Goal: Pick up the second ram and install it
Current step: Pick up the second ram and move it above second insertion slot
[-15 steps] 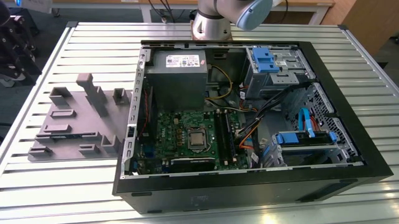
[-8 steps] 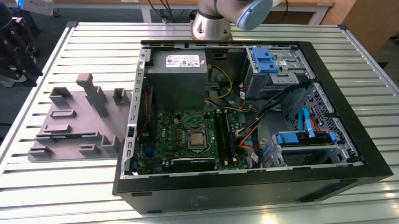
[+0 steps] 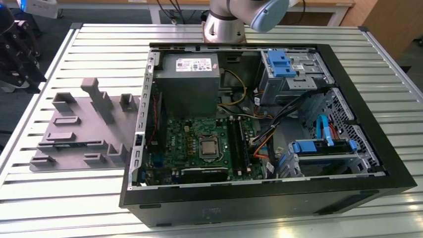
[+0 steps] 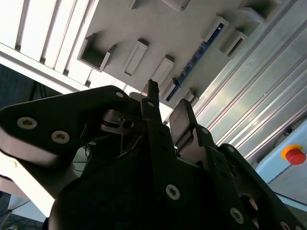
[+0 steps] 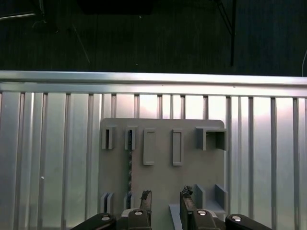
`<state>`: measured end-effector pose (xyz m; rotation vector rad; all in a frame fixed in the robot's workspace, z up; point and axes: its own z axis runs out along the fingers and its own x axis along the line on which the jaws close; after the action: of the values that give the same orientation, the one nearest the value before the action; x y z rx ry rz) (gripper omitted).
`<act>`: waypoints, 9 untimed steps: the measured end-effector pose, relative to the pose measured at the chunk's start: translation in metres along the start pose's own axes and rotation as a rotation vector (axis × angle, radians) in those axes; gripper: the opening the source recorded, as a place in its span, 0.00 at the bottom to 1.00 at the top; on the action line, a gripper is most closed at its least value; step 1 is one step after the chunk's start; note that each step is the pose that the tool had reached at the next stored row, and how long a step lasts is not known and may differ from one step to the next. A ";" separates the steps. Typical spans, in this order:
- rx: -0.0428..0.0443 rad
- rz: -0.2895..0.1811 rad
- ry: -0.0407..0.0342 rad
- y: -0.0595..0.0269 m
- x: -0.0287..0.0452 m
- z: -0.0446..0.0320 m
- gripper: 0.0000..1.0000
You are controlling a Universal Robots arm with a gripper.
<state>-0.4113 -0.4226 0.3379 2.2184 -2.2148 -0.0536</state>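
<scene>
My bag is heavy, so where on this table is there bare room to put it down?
Bare slats of the table lie in front of the grey holder tray, at the exterior view's left of the computer case; more lie behind the tray. Inside the case, cables, drive cages and motherboard crowd everything. The open gripper hangs over the tray.

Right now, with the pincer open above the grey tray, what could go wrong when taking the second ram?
1. In the first wrist view the second ram lies to one side of the open pincer, not between its fingers; a straight descent might hit the stick's edge.
2. Raised blocks of the grey tray stand close by; a finger could catch on them.
</scene>
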 end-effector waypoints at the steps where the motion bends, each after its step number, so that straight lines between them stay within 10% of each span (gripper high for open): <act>1: 0.0000 0.000 -0.0001 0.0000 0.0000 0.0005 0.37; 9: -0.0001 0.000 -0.0001 -0.0001 0.0002 0.0036 0.37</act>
<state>-0.4113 -0.4227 0.3343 2.2184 -2.2148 -0.0538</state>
